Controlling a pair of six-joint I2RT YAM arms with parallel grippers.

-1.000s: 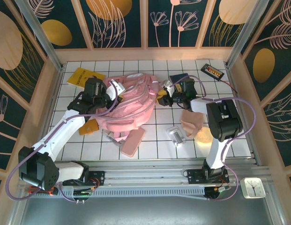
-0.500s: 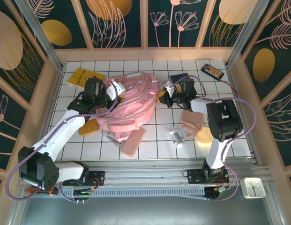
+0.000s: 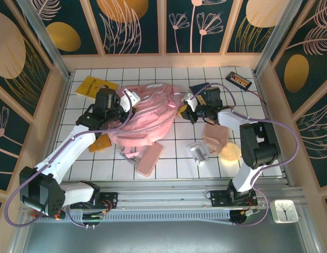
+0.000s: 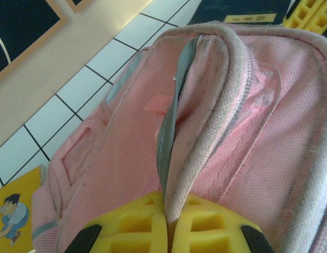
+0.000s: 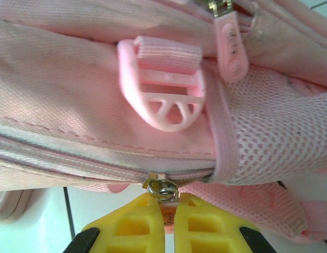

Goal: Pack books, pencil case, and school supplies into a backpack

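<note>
Opening stage: the left gripper [image 4: 166,232] is pinched tight on the rim [image 4: 205,132] of the backpack [image 3: 147,113], which lies between the arms. The right gripper [image 5: 166,221] is clamped on a zip pull [image 5: 162,190]. Next, I reckon, it drags that zip along steadily.

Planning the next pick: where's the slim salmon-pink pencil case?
Top view, left of centre: the pencil case lies on the tiles, just nearside of the soft pink backpack.

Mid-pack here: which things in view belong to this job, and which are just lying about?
Job:
- backpack
- yellow book
- navy book
- pencil case
- orange-brown pad
- silver clips

Lying about:
- black slab with orange label
- beige crumpled piece
- pale round thing
- small clock, off the table
</note>
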